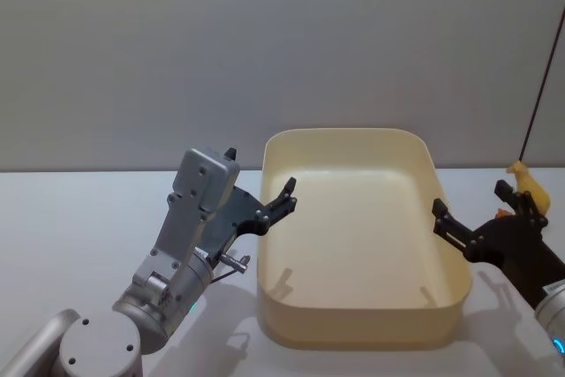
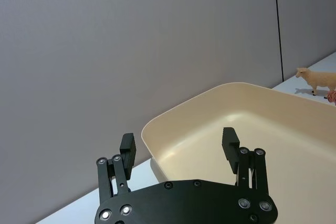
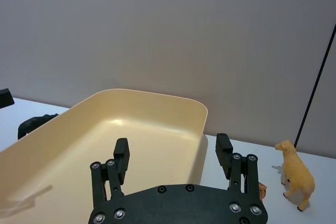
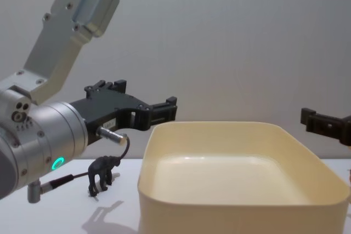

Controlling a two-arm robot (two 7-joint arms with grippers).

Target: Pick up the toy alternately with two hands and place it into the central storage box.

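**Beside the cream box, both hands spread wide**

At the centre of the head view, the central storage box (image 1: pixel 353 331) sits on the white tabletop (image 1: pixel 71 218), its long walls running away from the robot; a grey wall (image 1: pixel 265 41) fills the upper frame.

Left of the box, the left hand (image 1: pixel 259 174) hangs just beside the left rim, its fingers (image 2: pixel 127 145) held well apart; the chest view puts it above rim height, at centre left of the frame. The silver left arm (image 4: pixel 38 130) shows a green ring light (image 4: pixel 56 163).

At the right edge of the head view, the right hand (image 1: pixel 472 200) sits just beside the box's right rim; its fingers (image 3: pixel 223 148) are also spread apart.

A sheep toy (image 1: pixel 527 183) stands upright on the tabletop at the right edge, just behind the right hand and outside the box; a small orange toy (image 3: pixel 261 190) lies close by it. In the lower left of the chest view, a black ape toy (image 4: pixel 103 173) stands on the tabletop under the left arm, near the box's left wall but apart from it.
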